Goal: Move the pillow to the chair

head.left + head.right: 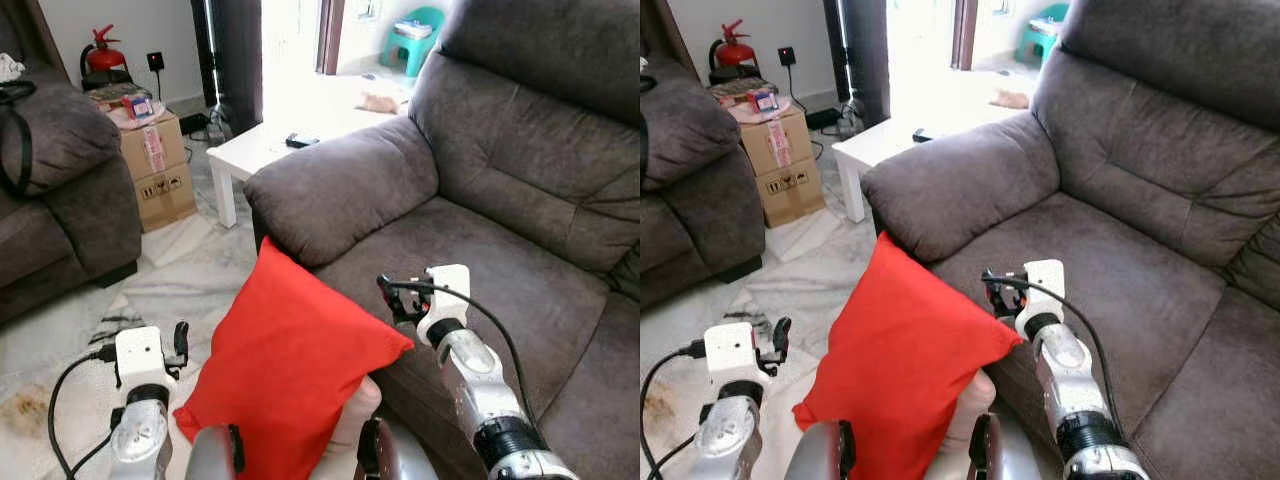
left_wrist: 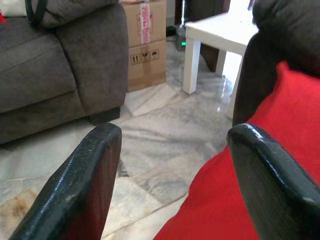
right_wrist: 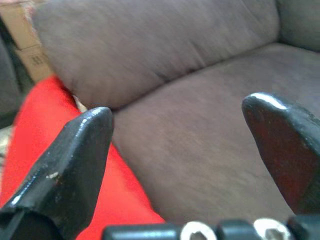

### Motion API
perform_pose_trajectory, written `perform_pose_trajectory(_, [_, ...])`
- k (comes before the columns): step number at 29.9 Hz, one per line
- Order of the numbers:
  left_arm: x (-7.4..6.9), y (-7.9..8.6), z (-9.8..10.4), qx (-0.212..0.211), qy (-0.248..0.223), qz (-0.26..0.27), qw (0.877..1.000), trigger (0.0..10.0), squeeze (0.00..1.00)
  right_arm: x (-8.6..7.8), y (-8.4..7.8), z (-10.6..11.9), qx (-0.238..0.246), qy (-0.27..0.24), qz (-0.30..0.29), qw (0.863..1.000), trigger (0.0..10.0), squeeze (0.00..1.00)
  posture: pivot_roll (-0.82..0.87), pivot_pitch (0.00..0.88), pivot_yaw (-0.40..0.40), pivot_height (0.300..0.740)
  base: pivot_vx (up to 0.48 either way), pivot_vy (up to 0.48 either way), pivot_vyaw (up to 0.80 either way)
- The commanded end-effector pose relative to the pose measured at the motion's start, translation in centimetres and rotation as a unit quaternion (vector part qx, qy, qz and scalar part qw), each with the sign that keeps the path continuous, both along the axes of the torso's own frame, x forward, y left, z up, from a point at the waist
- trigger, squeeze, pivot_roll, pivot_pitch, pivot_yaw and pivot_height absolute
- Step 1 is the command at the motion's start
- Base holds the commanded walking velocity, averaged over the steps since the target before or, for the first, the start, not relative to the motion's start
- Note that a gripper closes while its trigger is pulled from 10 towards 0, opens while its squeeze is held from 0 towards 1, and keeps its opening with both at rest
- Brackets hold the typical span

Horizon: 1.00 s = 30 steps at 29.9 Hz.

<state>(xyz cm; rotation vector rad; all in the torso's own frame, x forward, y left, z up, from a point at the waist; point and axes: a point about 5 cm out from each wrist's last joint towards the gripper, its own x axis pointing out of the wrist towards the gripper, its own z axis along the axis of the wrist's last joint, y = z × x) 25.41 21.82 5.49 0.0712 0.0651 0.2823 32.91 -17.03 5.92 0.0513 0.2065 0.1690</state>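
Pillow: the red pillow (image 1: 285, 375) stands on edge, tilted, its long axis running from a low corner near the floor up to a top corner that points at the chair's armrest (image 1: 345, 185).
Pillow place: it leans against the front of the grey chair (image 1: 520, 250), beside the seat, not on it; its lower part is in front of the robot's body between the 2 arms.
Left arm: raised from low in the head view, wrist up; the left gripper (image 2: 170, 165) sits just beside the pillow's left edge, over the marble floor (image 1: 190, 275).
Left jaws: spread wide, both fingers clear of the red cloth, holding nothing.
Right arm: bent up and forward; the right gripper (image 3: 187, 140) hovers above the seat's front edge, by the pillow's right corner.
Right jaws: wide apart, empty.
Writing: a cardboard box (image 1: 155, 165) carries a red-and-white label and black handling symbols; no words can be read.
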Motion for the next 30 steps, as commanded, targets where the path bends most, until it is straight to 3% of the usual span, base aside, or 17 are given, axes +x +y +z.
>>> perform_pose_trajectory(1, [1.0,-0.7,0.5,-0.011,-0.013,-0.004,1.0,10.0,0.0,0.4,-1.1,0.1,0.01,0.014,-0.023,1.0,10.0,0.0,0.07,0.0,-0.148,0.578,0.0,0.0,0.0])
perform_pose_trajectory(6, [1.7,-1.4,0.7,-0.02,-0.024,-0.009,0.999,10.0,0.0,0.6,-1.9,-1.0,0.027,0.083,-0.06,0.994,10.0,0.0,0.07,0.0,-0.159,0.578,0.0,0.0,0.0])
perform_pose_trajectory(10, [1.3,-0.7,1.1,-0.014,-0.033,0.004,0.999,10.0,0.0,0.6,-1.5,-1.5,0.079,0.11,-0.068,0.988,10.0,0.0,0.12,0.0,-0.19,0.578,0.0,0.0,0.0])
perform_pose_trajectory(14, [0.5,0.3,2.0,-0.007,-0.052,0.024,0.998,10.0,0.0,0.5,-0.4,-2.0,0.076,0.127,-0.039,0.988,10.0,0.0,0.16,0.021,-0.195,0.578,0.0,0.0,0.0])
perform_pose_trajectory(19, [-1.0,1.0,0.5,0.002,-0.018,0.035,0.999,10.0,0.0,0.1,0.5,-2.7,0.078,0.136,-0.039,0.987,10.0,0.0,0.18,0.031,-0.178,0.578,0.0,0.0,0.0])
perform_pose_trajectory(21, [-1.6,0.9,-0.2,0.009,0.001,0.029,1.0,10.0,0.0,-0.5,1.5,-3.7,0.089,0.172,-0.039,0.98,10.0,0.0,0.18,0.041,-0.157,0.578,0.0,0.0,0.0])
perform_pose_trajectory(24, [-1.7,0.8,-0.2,0.01,0.004,0.025,1.0,10.0,0.0,-0.9,1.9,-4.2,0.092,0.186,-0.042,0.977,10.0,0.0,0.19,0.042,-0.156,0.578,0.0,0.0,0.0])
perform_pose_trajectory(26, [-2.1,0.7,0.3,0.012,-0.002,0.024,1.0,10.0,0.0,-1.6,2.9,-5.2,0.129,0.211,-0.051,0.968,10.0,0.0,0.22,0.053,-0.157,0.578,0.0,0.0,0.0])
perform_pose_trajectory(30, [-2.5,1.0,1.0,0.015,-0.012,0.035,0.999,10.0,0.0,-2.4,4.3,-6.0,0.149,0.236,-0.039,0.96,10.0,0.0,0.25,0.087,-0.17,0.578,0.0,0.0,0.0])
